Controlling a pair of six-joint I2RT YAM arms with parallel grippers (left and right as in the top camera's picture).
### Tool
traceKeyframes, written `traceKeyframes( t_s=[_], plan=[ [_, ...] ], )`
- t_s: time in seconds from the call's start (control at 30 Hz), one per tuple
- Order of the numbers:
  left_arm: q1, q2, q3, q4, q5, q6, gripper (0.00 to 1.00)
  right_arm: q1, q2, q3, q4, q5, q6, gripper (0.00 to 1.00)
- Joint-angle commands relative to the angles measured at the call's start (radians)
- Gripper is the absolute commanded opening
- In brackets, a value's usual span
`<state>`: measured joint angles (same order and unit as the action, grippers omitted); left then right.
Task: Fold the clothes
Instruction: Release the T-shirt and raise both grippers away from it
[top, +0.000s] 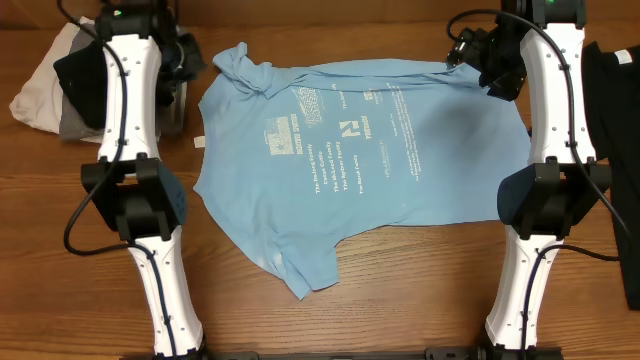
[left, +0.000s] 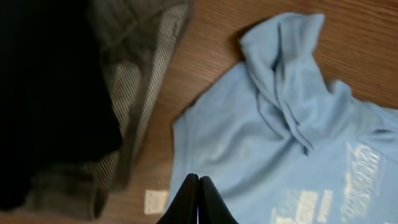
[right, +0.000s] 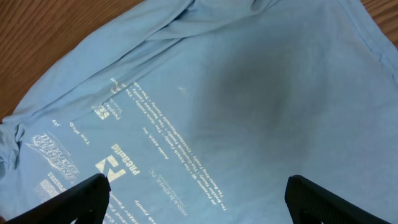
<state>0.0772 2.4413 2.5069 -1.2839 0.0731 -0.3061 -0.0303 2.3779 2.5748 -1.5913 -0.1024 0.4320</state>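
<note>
A light blue T-shirt with white print lies spread on the wooden table, one sleeve bunched at the far left and one sleeve at the near middle. My left gripper is shut and empty, hovering above the shirt's left edge near the bunched sleeve. My right gripper is wide open and empty, held above the shirt's printed back. In the overhead view the left gripper is at the far left and the right gripper at the far right corner of the shirt.
A pile of grey, striped and black clothes lies at the far left, also in the left wrist view. A dark garment lies at the right edge. A small white tag sits beside the shirt.
</note>
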Motion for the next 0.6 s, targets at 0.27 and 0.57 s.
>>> traceKeyframes(
  t_s=[0.27,0.57],
  plan=[
    [0.004,0.2,0.02,0.121,-0.12,0.189,0.04,0.003,-0.044,0.02,-0.011,-0.019,-0.018,0.94],
    [0.048,0.229,0.02,0.184,-0.172,0.188,0.04,0.003,-0.044,0.018,-0.021,-0.019,-0.018,0.93]
  ],
)
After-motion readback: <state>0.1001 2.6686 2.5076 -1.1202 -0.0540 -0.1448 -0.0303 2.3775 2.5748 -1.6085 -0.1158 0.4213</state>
